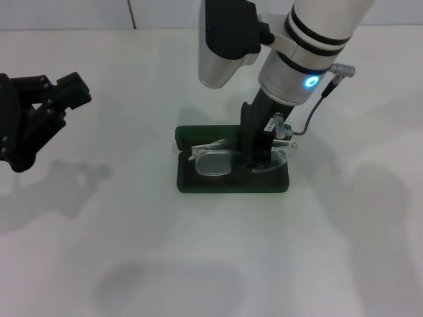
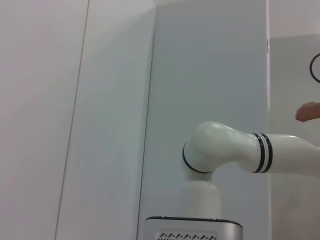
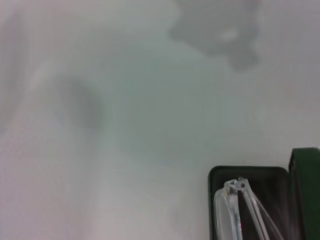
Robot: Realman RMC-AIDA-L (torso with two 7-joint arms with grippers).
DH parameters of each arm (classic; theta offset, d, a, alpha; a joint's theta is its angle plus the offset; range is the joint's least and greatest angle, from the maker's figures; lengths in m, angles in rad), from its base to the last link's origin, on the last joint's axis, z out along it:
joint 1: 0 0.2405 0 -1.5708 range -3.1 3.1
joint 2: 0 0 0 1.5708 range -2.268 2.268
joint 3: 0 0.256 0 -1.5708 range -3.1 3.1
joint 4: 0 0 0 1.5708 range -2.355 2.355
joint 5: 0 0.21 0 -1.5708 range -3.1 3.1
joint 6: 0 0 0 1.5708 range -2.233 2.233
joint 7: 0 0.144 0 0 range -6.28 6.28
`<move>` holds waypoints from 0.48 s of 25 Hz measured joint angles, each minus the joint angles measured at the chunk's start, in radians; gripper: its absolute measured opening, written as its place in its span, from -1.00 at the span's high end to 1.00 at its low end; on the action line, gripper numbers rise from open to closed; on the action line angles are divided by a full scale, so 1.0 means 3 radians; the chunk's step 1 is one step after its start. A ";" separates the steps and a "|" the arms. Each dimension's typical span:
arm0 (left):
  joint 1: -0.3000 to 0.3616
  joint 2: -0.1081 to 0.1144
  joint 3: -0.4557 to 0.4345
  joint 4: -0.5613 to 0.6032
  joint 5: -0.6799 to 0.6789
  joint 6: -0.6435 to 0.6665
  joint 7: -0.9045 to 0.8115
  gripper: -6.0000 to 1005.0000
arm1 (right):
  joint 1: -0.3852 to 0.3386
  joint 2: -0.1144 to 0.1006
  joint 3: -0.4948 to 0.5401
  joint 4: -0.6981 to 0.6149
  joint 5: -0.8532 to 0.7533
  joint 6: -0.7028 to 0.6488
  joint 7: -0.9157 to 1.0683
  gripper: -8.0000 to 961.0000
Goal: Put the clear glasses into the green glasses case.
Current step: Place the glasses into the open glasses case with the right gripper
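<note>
Right gripper (image 1: 259, 157) clamped on transparent colourless plastic glasses (image 1: 218, 160) inside open dark green oblong case (image 1: 232, 181); left gripper (image 1: 63, 99) nearly closed, parked aside.

We see a white right arm (image 1: 310, 39) with black rings, a glowing blue light (image 1: 311, 82), a grey cable (image 1: 316, 112), and black grippers.

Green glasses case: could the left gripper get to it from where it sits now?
Probably not cleanly. The left gripper is off to the side; bare table lies between, but the right gripper stands in the green glasses case over the clear glasses.
</note>
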 joint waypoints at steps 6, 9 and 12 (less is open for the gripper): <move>0.0000 -0.0007 0.0000 -0.0003 0.0005 0.0000 0.0029 0.83 | 0.0001 0.0000 0.0003 0.0076 0.0017 0.0015 0.0002 0.73; -0.0008 -0.0009 0.0000 -0.0038 0.0010 0.0000 0.0043 0.83 | 0.0003 0.0000 0.0003 0.0108 0.0036 0.0016 0.0002 0.73; -0.0015 -0.0010 0.0000 -0.0059 0.0011 0.0000 0.0047 0.83 | 0.0004 0.0000 0.0003 0.0119 0.0037 0.0016 0.0003 0.73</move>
